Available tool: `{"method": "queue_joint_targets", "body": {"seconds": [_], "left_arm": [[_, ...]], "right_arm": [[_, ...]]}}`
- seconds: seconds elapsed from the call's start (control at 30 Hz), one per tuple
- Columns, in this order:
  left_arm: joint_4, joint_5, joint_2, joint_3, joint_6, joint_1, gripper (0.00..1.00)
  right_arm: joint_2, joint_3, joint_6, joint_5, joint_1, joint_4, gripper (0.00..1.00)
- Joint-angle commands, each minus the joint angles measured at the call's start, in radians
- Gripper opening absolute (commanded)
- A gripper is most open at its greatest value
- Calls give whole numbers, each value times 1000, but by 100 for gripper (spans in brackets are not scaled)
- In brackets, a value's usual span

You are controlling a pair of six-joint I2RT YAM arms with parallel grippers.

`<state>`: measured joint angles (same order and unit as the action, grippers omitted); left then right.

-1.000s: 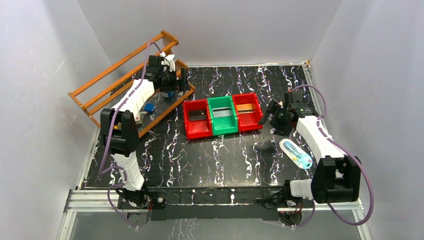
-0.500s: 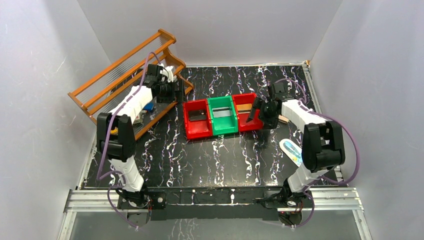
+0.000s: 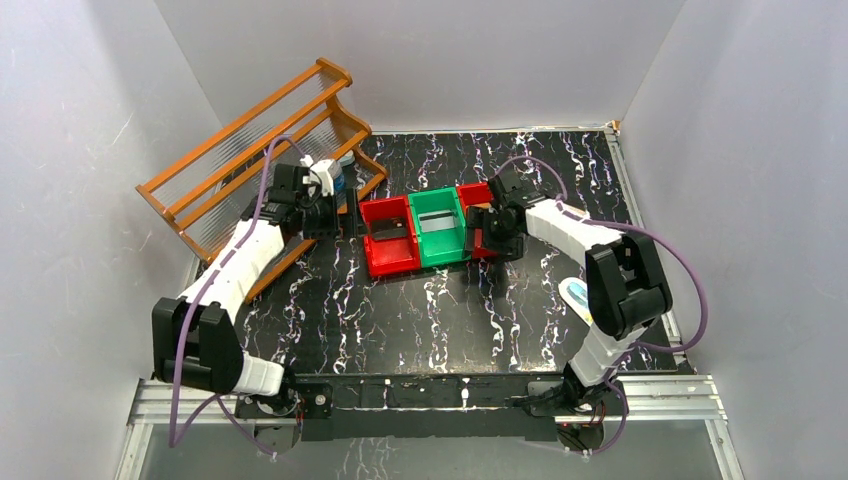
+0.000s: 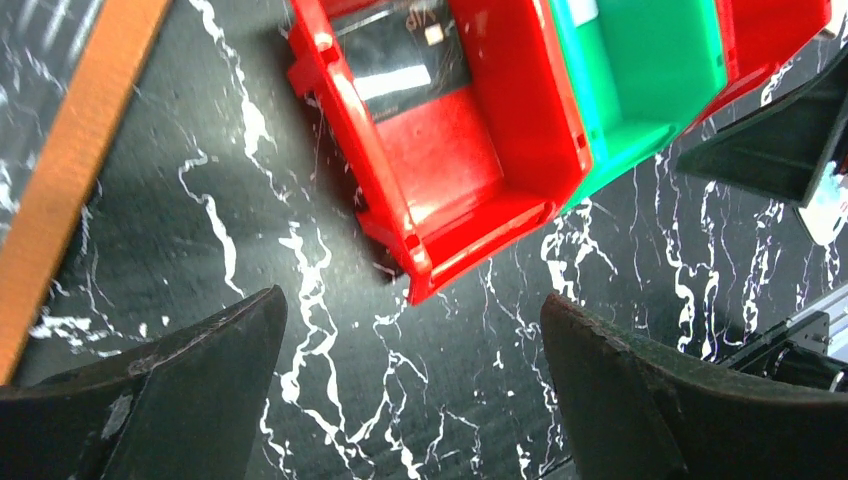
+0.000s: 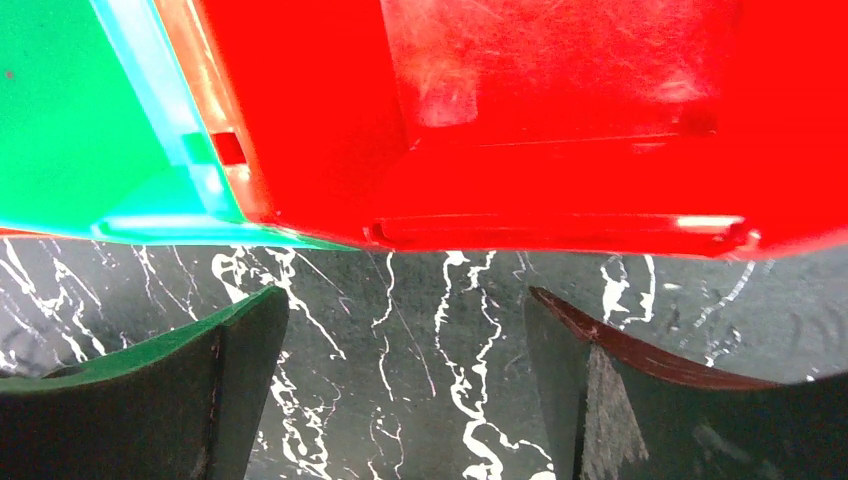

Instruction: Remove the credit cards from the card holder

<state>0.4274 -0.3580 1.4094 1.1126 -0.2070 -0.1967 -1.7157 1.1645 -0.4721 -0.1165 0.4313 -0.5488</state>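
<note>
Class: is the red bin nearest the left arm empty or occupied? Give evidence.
Occupied: the red bin holds a dark card, gold chip showing, lying flat on its floor.

Plain white walls (image 3: 420, 60) enclose a black, white-veined table (image 3: 420, 310); an orange rack (image 3: 240, 127) stands at left.

A black, white-veined table (image 3: 420, 320) is seen from above. At the centre of the frame three bins are set side by side: a red bin (image 3: 393, 262) with a dark card (image 3: 392, 233) in it, a green bin (image 3: 445, 255) with a silvery card (image 3: 441, 223) in it, and a second red bin (image 3: 474, 190) (largely covered by the right gripper (image 3: 490, 228)). The left gripper (image 3: 340, 212) is held just left of the bins, beside a wooden rack (image 3: 240, 130) at upper left.
</note>
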Motion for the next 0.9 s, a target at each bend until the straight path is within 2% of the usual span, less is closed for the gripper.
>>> {"method": "queue_joint_targets", "body": {"seconds": [0.0,0.17,0.33,0.47,0.63,0.87], "left_arm": [[19,-27,-75,-73,-45,-4,98],[15,-37,-99,-139,-89,-19,97],[-9,9,-101,-172,-132,-60,97],[-9,54,-47,-160,-161,-95,93],[-8,123,43,-121,-169,-144,90],[8,287,133,-77,-145,-170,83]], "right_arm": [[112,29,-22,140,-2,-27,97],[176,87,13,390,-58,-94,98],[165,127,16,397,-255,-71,98],[90,149,-22,452,-370,-34,99],[-66,224,-37,406,-487,-30,98],[-187,278,-3,265,-560,-10,98]]}}
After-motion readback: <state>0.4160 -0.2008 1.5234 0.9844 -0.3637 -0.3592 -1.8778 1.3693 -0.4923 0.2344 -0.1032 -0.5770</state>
